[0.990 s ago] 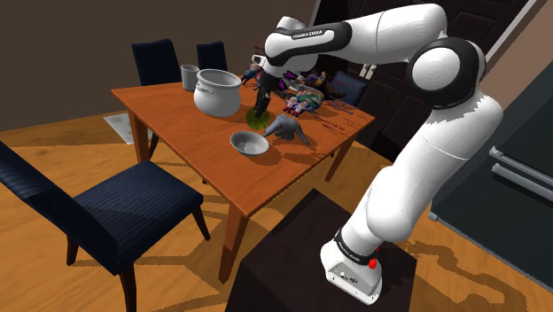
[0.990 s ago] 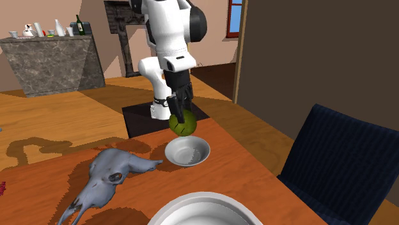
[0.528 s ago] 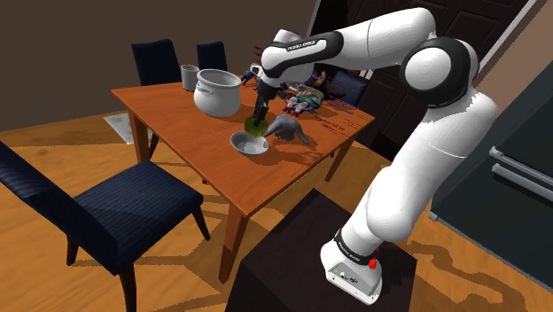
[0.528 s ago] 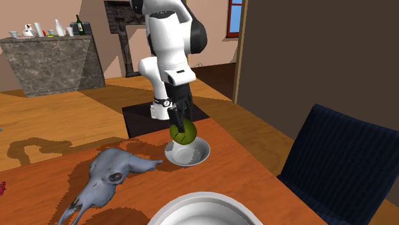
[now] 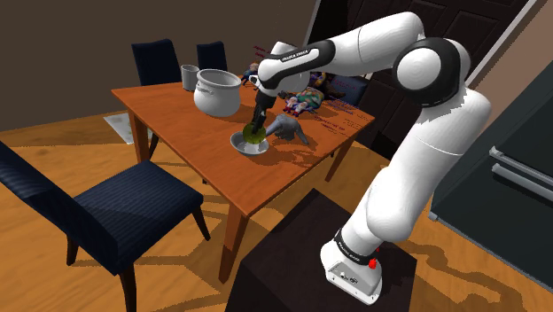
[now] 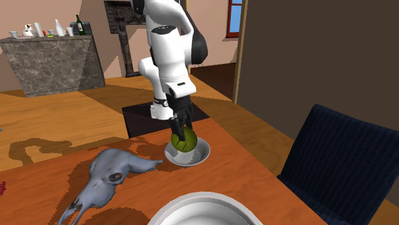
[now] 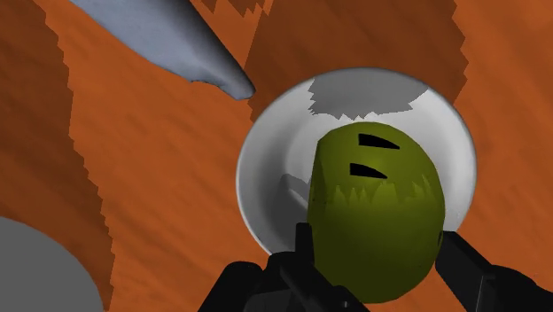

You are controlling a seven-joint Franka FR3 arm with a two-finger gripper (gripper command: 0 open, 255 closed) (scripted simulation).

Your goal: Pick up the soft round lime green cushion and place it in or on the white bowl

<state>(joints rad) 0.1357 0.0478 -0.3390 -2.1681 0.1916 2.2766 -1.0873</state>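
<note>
The white arm arches forward and down, pincer (image 6: 181,128) clamped on the lime green cushion (image 6: 183,141) — white bowl (image 6: 202,153) directly beneath it, on an orange-brown surface (image 5: 168,106) — a dark blue chair (image 5: 133,208) well apart.

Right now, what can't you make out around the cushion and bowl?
Wrist view: the green cushion hides the floor of the white bowl, so contact there cannot be told.
Shoulder view: the pincer covers the cushion's top; both too small for detail.
Second exterior view: the large white pot is cut off by the bottom edge.
</note>
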